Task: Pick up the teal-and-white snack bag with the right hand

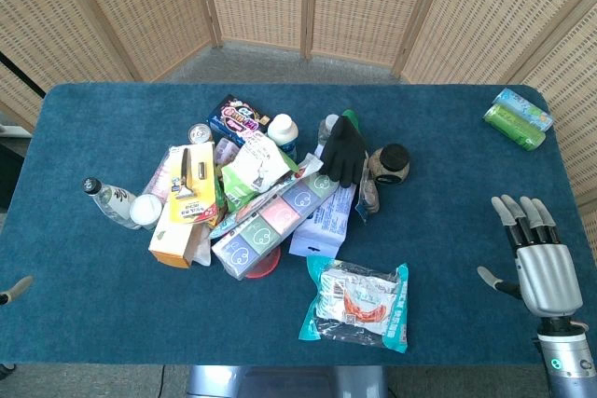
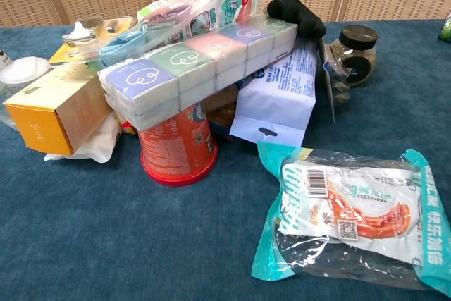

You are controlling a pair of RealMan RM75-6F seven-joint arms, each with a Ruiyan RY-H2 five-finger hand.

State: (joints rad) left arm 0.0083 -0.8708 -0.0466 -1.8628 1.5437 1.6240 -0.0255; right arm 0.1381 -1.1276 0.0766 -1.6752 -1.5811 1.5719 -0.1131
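Note:
The teal-and-white snack bag lies flat near the table's front edge, with orange-red food printed on its white label; in the chest view the snack bag fills the lower right. My right hand hovers at the table's right front, well to the right of the bag, fingers straight and spread, holding nothing. Only a grey tip of my left hand pokes in at the left edge of the head view, too little to judge. Neither hand appears in the chest view.
A pile sits mid-table behind the bag: a pastel tissue pack, white pouch, red cup, orange box, black glove, jar, and bottles. A green can and a light-blue can lie at the far right corner.

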